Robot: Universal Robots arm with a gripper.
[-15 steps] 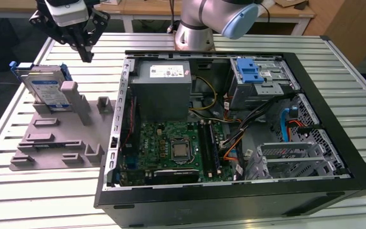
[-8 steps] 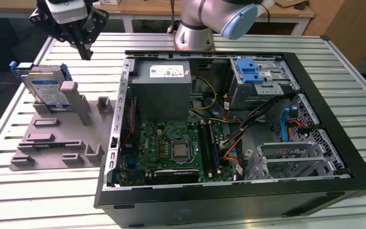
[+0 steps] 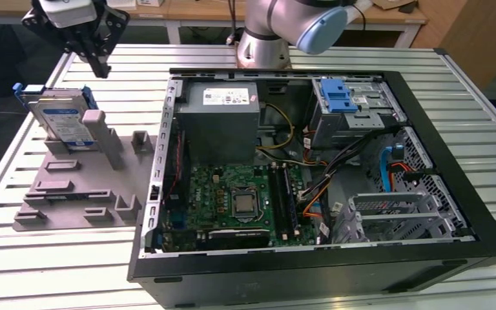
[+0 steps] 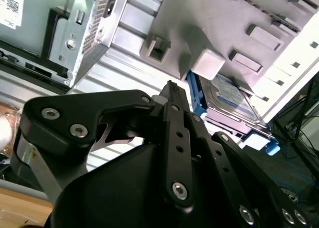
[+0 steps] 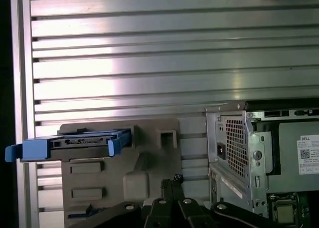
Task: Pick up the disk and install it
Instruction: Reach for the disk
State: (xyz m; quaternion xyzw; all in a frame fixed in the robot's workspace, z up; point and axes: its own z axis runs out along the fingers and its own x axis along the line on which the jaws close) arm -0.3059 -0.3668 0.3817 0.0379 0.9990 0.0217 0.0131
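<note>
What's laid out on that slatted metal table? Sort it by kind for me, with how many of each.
disk: 1
grey holder tray: 1
open computer case: 1
robot arm: 1
Total: 4

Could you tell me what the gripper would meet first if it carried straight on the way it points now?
Most likely the grey holder, just beside the disk standing in it, not the disk itself; the gripper hangs above them, and depth is unclear.
</note>
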